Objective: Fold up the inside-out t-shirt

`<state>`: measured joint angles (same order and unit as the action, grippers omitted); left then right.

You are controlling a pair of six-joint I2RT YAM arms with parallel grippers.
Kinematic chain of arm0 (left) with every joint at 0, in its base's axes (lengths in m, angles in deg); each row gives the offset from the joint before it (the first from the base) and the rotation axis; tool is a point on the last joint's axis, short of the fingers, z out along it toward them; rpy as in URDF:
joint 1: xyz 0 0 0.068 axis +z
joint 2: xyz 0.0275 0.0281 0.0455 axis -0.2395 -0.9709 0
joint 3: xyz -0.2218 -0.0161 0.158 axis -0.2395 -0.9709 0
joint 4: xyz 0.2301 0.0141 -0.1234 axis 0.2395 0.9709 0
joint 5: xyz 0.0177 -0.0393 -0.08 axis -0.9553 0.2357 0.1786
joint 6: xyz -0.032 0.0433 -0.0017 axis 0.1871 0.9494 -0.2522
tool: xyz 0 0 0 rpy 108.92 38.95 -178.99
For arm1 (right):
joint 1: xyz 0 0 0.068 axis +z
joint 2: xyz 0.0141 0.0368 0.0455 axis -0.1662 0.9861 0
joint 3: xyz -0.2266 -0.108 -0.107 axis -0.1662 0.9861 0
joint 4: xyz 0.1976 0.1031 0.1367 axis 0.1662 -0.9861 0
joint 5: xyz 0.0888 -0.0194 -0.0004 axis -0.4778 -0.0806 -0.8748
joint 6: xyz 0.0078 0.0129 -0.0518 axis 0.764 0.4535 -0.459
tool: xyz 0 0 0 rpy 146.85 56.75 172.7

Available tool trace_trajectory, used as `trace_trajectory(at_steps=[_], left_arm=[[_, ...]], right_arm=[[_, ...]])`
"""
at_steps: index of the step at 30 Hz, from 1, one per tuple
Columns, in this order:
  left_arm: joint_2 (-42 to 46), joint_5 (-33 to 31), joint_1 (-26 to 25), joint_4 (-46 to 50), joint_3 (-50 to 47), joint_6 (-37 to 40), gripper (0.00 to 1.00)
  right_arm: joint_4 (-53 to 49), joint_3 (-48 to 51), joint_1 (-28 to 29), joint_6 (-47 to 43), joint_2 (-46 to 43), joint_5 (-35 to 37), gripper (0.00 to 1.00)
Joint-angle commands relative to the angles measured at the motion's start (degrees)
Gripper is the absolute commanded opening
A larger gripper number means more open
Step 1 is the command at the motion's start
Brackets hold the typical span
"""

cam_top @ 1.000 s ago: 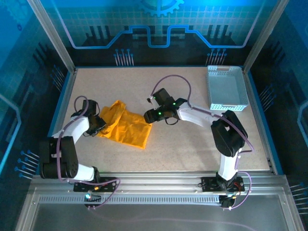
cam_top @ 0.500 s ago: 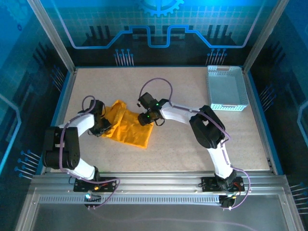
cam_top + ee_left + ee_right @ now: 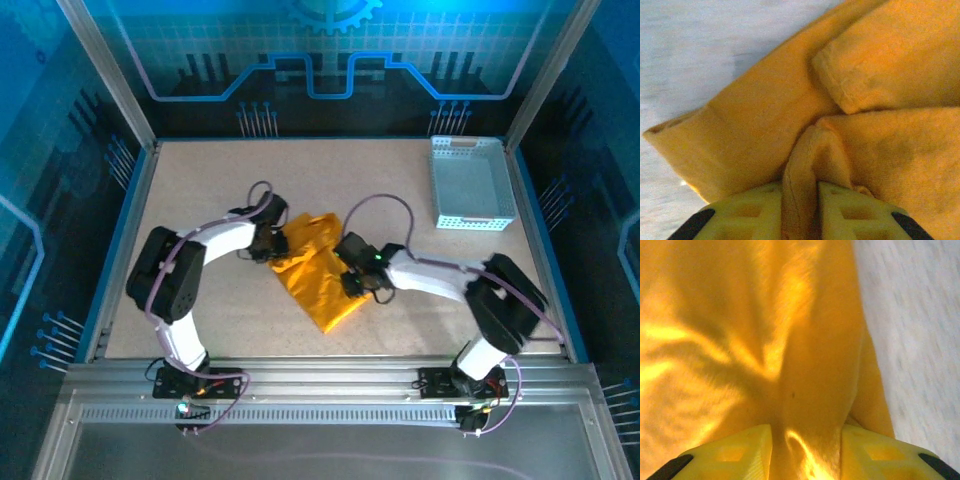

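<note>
The orange-yellow t-shirt (image 3: 318,273) lies bunched in the middle of the table, stretched from upper left to lower right. My left gripper (image 3: 274,243) is at its upper-left edge, shut on a pinched ridge of fabric (image 3: 805,165) between the yellow fingers (image 3: 752,210). My right gripper (image 3: 352,282) is at the shirt's right side, part open around a thick fold of cloth (image 3: 810,405) between its yellow fingers (image 3: 735,452). A hemmed sleeve or edge (image 3: 675,130) lies flat on the table to the left in the left wrist view.
A pale perforated plastic basket (image 3: 470,182) stands at the back right of the speckled table (image 3: 400,180). Blue raised borders run along the table's sides, and both arm bases sit at the near edge.
The left gripper has carried the shirt to the right, toward the table's middle. The left arm reached far rightward; the right gripper moved down and right along the cloth.
</note>
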<state>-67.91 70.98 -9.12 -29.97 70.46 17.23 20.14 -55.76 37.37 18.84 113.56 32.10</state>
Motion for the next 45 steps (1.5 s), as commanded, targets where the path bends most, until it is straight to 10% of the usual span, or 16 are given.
trace_trajectory(at_steps=[1, 8, 15, 25, 36, 45], left_arm=[[-4.66, 1.12, -3.71, 3.00, 8.28, 4.38, 0.30], [1.41, -16.32, -5.01, 12.38, 14.67, 10.08, 0.56], [11.51, -17.30, -11.32, 10.87, 9.63, 12.64, 0.58], [5.80, -30.79, -29.36, 5.07, 7.34, 26.66, 0.60], [-3.09, -37.43, -25.57, 4.24, 10.91, 28.63, 0.61], [-5.20, -25.17, -13.17, 3.70, 15.81, 20.55, 0.44]], right_arm=[[-1.97, 7.21, 2.15, 7.45, -8.60, -1.78, 0.41], [-5.92, 2.13, -5.30, 2.99, -16.60, -3.89, 0.53], [0.93, -8.60, -21.01, -2.71, -5.44, -16.92, 0.53], [2.84, -14.52, -26.89, -4.51, 5.89, -21.91, 0.53], [4.24, -11.35, -27.43, -3.68, 0.97, -22.48, 0.53], [5.12, -10.45, -27.35, -3.68, 0.97, -23.75, 0.54]])
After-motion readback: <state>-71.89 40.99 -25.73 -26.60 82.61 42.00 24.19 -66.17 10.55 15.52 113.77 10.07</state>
